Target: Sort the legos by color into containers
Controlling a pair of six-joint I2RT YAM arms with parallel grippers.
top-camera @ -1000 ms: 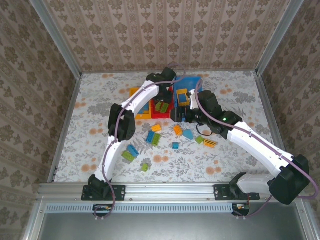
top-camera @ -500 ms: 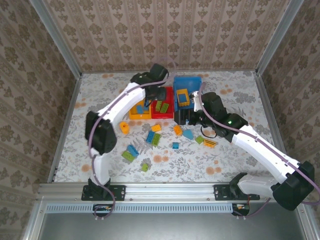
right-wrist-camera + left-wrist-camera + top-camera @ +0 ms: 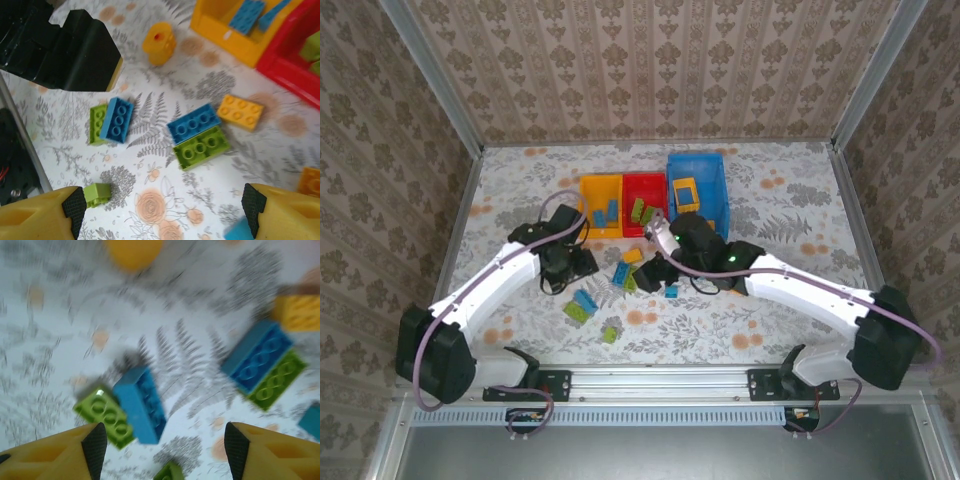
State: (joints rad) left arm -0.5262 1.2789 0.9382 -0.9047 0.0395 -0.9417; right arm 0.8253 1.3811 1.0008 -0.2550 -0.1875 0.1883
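Loose legos lie on the flowered table. My left gripper (image 3: pixel 165 450) (image 3: pixel 582 268) is open over a blue brick (image 3: pixel 141 405) stacked on a green brick (image 3: pixel 102 415); this view is blurred. My right gripper (image 3: pixel 164 207) (image 3: pixel 652 276) is open and empty above a blue brick (image 3: pixel 194 122) beside a green one (image 3: pixel 201 146), with an orange brick (image 3: pixel 240 111) past them. The yellow bin (image 3: pixel 586 186) holds blue bricks. Green bricks lie in the red bin (image 3: pixel 642 181), and the blue bin (image 3: pixel 710 165) holds a yellow piece.
An orange cylinder piece (image 3: pixel 159 42) stands near the left gripper's black body (image 3: pixel 75 50). A small green brick (image 3: pixel 97 193) lies by my right gripper's left finger. Metal rails (image 3: pixel 640 378) edge the table; papered walls close the other sides.
The left arm swung from the bins back to the left middle of the table, and its jaws opened wider. The right gripper moved left and nearer, over the loose bricks.
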